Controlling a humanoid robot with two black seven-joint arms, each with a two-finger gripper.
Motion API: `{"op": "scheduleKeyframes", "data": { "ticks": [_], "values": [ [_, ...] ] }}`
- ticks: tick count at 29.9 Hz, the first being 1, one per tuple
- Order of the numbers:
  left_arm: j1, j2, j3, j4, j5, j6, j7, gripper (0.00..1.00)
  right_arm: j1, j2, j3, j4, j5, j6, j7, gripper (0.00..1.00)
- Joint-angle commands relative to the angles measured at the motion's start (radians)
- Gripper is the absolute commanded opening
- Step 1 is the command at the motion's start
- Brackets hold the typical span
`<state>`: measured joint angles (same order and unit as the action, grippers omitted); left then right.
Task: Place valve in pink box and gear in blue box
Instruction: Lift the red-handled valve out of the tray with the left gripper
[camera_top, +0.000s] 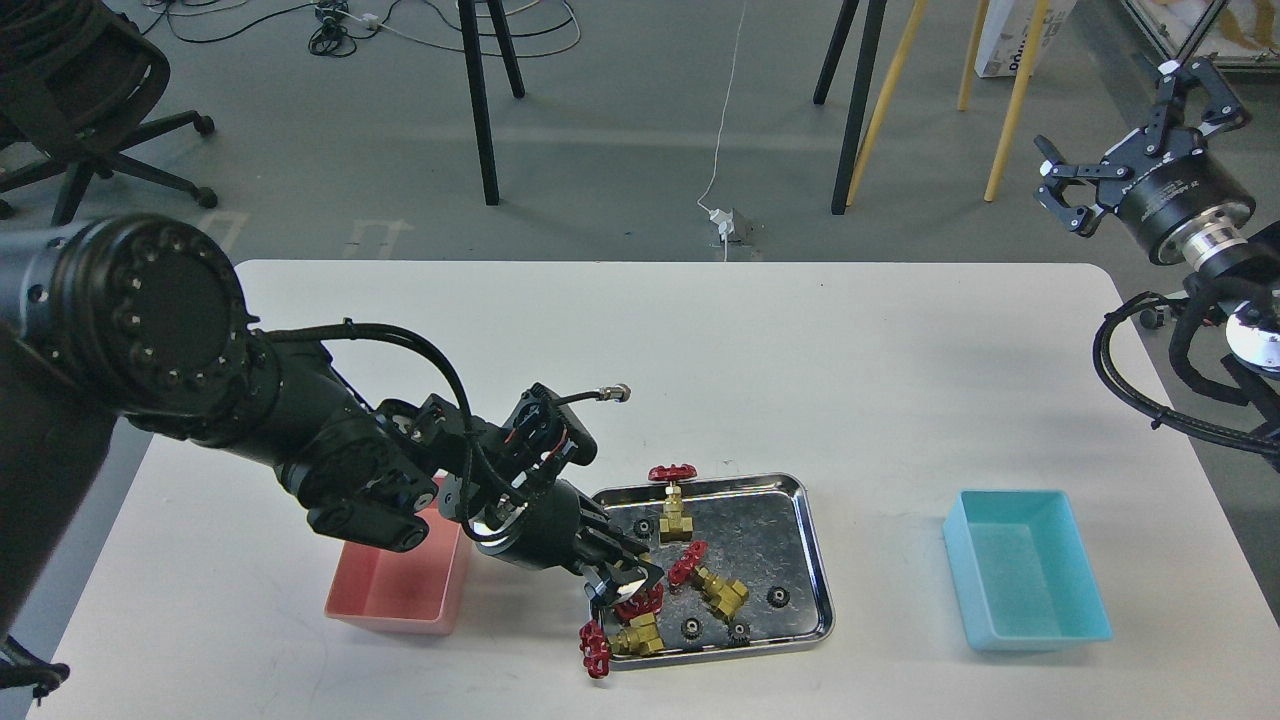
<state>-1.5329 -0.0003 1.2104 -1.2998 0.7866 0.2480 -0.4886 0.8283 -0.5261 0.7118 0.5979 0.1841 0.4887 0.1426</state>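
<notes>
Four brass valves with red handwheels lie in or at the metal tray (812, 545). One valve (641, 603) has its handwheel right at the fingertips of my left gripper (625, 585), low over the tray's left end. The fingers are dark and I cannot tell whether they clamp it. Other valves lie at the tray's back (675, 505), middle (712, 588) and front-left corner (612, 645). Several black gears lie in the tray, one at the right (775, 598). The pink box (400, 590) stands left of the tray under my left arm. The blue box (1030, 580) stands at the right. My right gripper (1108, 120) is open and empty, high beyond the table's right edge.
The white table (700, 360) carries only the tray and the two boxes. Behind it on the floor are stool legs (480, 100), yellow legs (1010, 100), cables and an office chair (90, 110). My right arm's cables (1140, 390) hang over the right edge.
</notes>
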Motion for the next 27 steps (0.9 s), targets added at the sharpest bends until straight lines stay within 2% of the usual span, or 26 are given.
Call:
{"op": "scheduleKeyframes", "data": {
  "ticks": [1,12,22,27],
  "values": [
    [-0.013,0.0,-0.006,-0.006,0.0,0.008,0.0,0.12,-0.002,0.001,0.002,0.0,0.0,0.0,0.005,1.0],
    [-0.042,0.015,-0.005,-0.012,0.002,0.01,0.0,0.1,-0.002,0.001,0.002,0.0,0.0,0.0,0.008,1.0],
    [-0.162,0.226,-0.014,-0.128,0.019,0.01,0.0,0.1,0.018,0.006,0.029,0.023,0.002,0.0,0.005,1.0],
    [-0.245,0.37,-0.012,-0.263,0.055,0.011,0.0,0.1,0.19,-0.002,0.035,0.071,0.0,-0.012,-0.008,1.0]
  ]
}}
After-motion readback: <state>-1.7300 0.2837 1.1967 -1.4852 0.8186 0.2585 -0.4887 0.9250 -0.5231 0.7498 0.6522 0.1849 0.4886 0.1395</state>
